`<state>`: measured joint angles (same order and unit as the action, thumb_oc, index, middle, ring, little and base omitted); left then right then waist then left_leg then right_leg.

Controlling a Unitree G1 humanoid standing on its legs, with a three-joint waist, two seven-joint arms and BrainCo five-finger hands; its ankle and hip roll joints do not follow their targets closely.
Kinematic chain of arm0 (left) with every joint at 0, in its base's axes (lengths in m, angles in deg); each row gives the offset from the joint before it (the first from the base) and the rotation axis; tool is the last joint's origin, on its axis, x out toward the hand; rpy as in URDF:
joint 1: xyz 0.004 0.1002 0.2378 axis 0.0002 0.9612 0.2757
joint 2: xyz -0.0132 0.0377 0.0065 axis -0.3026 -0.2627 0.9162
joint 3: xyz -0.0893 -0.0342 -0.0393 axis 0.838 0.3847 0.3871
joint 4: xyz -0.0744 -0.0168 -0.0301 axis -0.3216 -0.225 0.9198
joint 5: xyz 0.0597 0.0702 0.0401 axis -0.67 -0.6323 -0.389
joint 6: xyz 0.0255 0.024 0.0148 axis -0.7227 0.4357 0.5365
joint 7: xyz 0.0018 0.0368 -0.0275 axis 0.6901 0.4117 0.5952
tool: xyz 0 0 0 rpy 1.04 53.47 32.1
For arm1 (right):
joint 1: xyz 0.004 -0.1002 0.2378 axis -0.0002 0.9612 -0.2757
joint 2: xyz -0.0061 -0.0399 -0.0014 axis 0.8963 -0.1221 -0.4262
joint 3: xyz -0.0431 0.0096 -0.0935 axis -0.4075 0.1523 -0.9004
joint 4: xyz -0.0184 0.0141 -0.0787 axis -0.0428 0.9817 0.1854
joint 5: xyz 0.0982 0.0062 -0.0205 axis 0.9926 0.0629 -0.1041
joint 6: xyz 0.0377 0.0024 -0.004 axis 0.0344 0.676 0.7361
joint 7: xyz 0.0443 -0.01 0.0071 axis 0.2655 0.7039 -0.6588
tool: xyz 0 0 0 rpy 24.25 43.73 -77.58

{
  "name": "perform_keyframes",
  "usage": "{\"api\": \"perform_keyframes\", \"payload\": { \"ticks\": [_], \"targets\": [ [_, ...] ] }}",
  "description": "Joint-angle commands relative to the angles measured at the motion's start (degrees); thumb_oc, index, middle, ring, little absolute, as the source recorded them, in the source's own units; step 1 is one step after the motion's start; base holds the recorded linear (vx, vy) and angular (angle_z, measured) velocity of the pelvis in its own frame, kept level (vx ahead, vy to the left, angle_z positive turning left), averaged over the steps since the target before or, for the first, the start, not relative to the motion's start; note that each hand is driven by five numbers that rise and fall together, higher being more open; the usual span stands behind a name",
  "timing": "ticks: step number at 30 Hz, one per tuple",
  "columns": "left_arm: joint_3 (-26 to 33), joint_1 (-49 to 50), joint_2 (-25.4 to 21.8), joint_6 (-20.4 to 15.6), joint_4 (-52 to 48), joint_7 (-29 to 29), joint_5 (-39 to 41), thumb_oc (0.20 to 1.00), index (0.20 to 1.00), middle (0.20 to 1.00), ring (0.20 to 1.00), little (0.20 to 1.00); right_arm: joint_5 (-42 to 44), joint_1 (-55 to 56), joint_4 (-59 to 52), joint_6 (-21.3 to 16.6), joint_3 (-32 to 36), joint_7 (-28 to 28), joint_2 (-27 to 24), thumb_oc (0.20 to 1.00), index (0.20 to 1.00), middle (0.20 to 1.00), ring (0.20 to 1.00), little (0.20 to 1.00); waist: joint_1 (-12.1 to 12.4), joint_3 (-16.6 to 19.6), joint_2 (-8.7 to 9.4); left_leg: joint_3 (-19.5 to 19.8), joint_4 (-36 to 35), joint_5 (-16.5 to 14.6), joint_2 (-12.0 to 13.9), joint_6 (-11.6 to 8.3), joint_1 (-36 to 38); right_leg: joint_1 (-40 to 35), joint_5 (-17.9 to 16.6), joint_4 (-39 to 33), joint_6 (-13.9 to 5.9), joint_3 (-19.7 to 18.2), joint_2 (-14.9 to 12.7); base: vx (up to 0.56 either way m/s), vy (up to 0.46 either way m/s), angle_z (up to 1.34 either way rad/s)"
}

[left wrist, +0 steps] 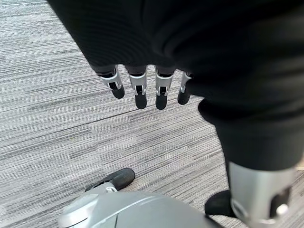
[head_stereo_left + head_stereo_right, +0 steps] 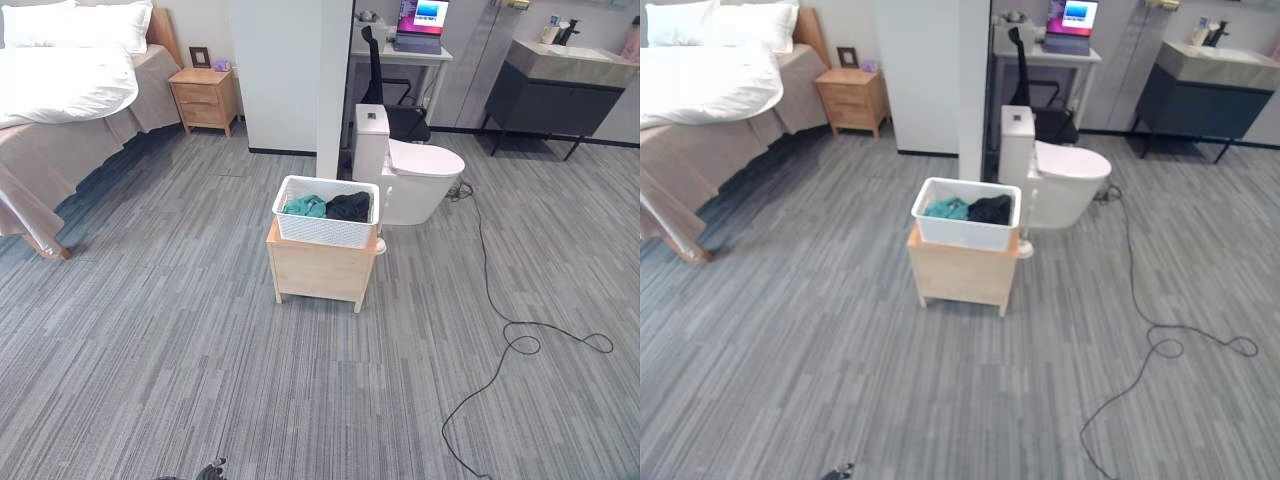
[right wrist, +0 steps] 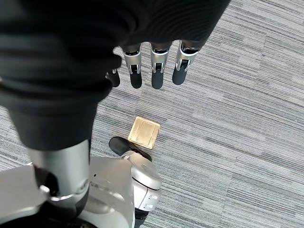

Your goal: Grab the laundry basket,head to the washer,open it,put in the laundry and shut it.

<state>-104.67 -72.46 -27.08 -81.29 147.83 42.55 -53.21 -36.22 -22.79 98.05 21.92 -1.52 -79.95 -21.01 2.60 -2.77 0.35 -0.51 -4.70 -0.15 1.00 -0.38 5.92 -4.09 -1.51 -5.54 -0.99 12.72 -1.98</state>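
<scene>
A white mesh laundry basket sits on a low wooden stand in the middle of the room, some way ahead of me. Teal and black clothes lie inside it. My left hand hangs over the grey carpet with its fingers straight and nothing in them. Above the carpet my right hand hangs the same way, fingers relaxed and empty. Both hands are far from the basket.
A white toilet stands just behind the stand, beside a white pillar. A bed and nightstand are at the far left. A desk with a laptop and a dark vanity line the back. A brass floor plate lies below my right hand.
</scene>
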Motion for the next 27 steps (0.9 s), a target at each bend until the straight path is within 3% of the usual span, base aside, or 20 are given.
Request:
{"api": "perform_keyframes", "payload": {
  "ticks": [1,8,12,13,16,17,18,20,22,23,24,25,27],
  "targets": [
    [0.7,-3.8,0.6,-1.4,2.6,0.1,1.8,1.000,1.000,1.000,1.000,1.000,-1.3,-2.7,3.9,-0.3,-1.4,0.9,0.2,1.000,1.000,1.000,1.000,1.000,0.1,1.8,1.92,3.9,-0.3,-2.1,2.8,-2.51,-2.2,-0.6,0.7,0.5,-6.63,0.8,-7.3,0.00,0.000,0.00],
    [0.0,-3.8,1.1,-1.3,1.7,0.3,1.8,1.000,1.000,1.000,1.000,1.000,-1.8,-3.4,4.9,-0.1,-0.6,1.7,-1.0,1.000,1.000,1.000,1.000,1.000,-0.2,1.0,0.63,4.2,-0.3,-1.7,3.6,-2.87,-2.4,-0.4,1.1,0.5,-6.10,0.5,-6.6,0.01,-0.029,0.00],
    [0.5,-4.3,1.4,-1.1,0.9,1.7,2.3,1.000,1.000,1.000,1.000,1.000,-1.9,-3.4,5.6,-0.1,0.2,2.1,-1.2,1.000,1.000,1.000,1.000,1.000,-0.3,-0.4,-0.31,4.2,-0.1,-0.5,5.5,-3.54,-2.5,-0.7,2.0,0.5,-5.16,0.4,-5.3,0.01,-0.101,0.00],
    [1.0,-4.6,1.8,-1.1,0.7,2.5,3.0,1.000,1.000,1.000,1.000,1.000,-2.0,-3.5,6.0,-0.3,0.4,2.4,-1.3,1.000,1.000,1.000,1.000,1.000,-0.3,-2.0,-0.46,4.3,5.2,-1.7,6.0,-4.36,-5.0,-0.8,2.6,1.0,-4.14,0.3,-4.8,-0.03,-0.124,0.01],
    [1.3,-4.6,2.4,-0.9,0.7,2.9,3.6,1.000,1.000,1.000,1.000,1.000,-2.3,-3.4,6.4,-0.4,0.4,2.5,-1.6,1.000,1.000,1.000,1.000,1.000,-0.5,-3.3,-0.74,4.6,12.0,-2.9,6.3,-5.18,-7.7,-0.8,4.1,2.5,-2.54,-0.1,-3.7,-0.01,-0.138,0.03],
    [1.3,-4.6,2.8,-0.6,0.6,2.8,4.2,1.000,1.000,1.000,1.000,1.000,-2.5,-3.6,6.6,-0.4,0.4,2.7,-2.2,1.000,1.000,1.000,1.000,1.000,-0.2,-5.3,-0.82,5.2,21.4,-0.5,5.9,-5.74,-12.2,-1.5,5.4,3.7,-1.07,-0.4,-3.1,0.00,-0.127,0.06],
    [1.3,-4.6,2.8,-0.6,0.6,2.8,4.2,1.000,1.000,1.000,1.000,1.000,-2.5,-3.7,6.6,-0.4,0.4,2.7,-2.2,1.000,1.000,1.000,1.000,1.000,-0.4,-5.2,-0.91,5.4,21.8,-0.7,6.0,-5.76,-12.5,-1.4,5.4,3.7,-1.05,-0.2,-3.0,-0.03,-0.119,0.07],
    [0.8,-4.8,3.1,-0.3,0.1,2.5,4.7,1.000,1.000,1.000,1.000,1.000,-2.9,-4.6,6.3,-0.2,-0.2,3.0,-3.1,1.000,1.000,1.000,1.000,1.000,0.0,-7.3,-0.98,7.8,32.3,5.4,4.9,-5.36,-18.4,-1.9,6.1,4.8,0.27,-0.1,-2.4,0.00,-0.084,-0.02],
    [0.2,-5.0,3.2,-0.3,0.2,2.7,4.7,1.000,1.000,1.000,1.000,1.000,-2.8,-5.9,5.7,-0.4,-0.9,3.2,-3.7,1.000,1.000,1.000,1.000,1.000,0.2,-8.2,-0.47,6.9,37.4,7.9,4.4,-4.67,-23.2,-2.7,6.8,4.3,0.86,0.3,-2.1,0.08,-0.076,0.02],
    [0.1,-5.1,3.3,-0.4,0.0,2.8,5.1,1.000,1.000,1.000,1.000,1.000,-2.5,-6.5,5.5,-0.4,-1.2,3.6,-4.0,1.000,1.000,1.000,1.000,1.000,0.5,-8.3,-0.55,5.6,35.7,7.7,4.7,-4.63,-25.2,-3.2,7.0,3.8,0.77,0.6,-1.9,0.23,0.006,0.04],
    [0.3,-5.2,3.4,-0.7,0.2,2.5,6.0,1.000,1.000,1.000,1.000,1.000,-2.1,-7.4,5.3,-0.6,-1.9,3.6,-4.2,1.000,1.000,1.000,1.000,1.000,1.4,-8.0,-0.56,4.3,27.9,6.2,4.7,-4.36,-26.6,-4.1,7.4,2.4,0.09,0.4,-1.5,0.21,0.031,0.07],
    [0.3,-5.2,3.4,-0.7,0.2,2.5,6.0,1.000,1.000,1.000,1.000,1.000,-2.1,-7.4,5.3,-0.6,-2.0,3.6,-4.2,1.000,1.000,1.000,1.000,1.000,1.5,-8.1,-0.42,4.1,27.6,6.2,4.7,-4.34,-26.3,-4.2,7.4,2.3,0.06,0.2,-1.6,0.26,0.065,0.11],
    [0.4,-5.3,3.1,-0.7,0.7,2.9,6.8,1.000,1.000,1.000,1.000,1.000,-1.1,-9.2,4.3,-1.2,-3.0,4.0,-4.0,1.000,1.000,1.000,1.000,1.000,3.6,-7.7,-0.69,3.6,12.1,9.3,7.3,-5.16,-27.5,-6.0,9.1,1.3,-1.13,0.1,-0.9,0.32,0.124,-0.03]
  ]
}}
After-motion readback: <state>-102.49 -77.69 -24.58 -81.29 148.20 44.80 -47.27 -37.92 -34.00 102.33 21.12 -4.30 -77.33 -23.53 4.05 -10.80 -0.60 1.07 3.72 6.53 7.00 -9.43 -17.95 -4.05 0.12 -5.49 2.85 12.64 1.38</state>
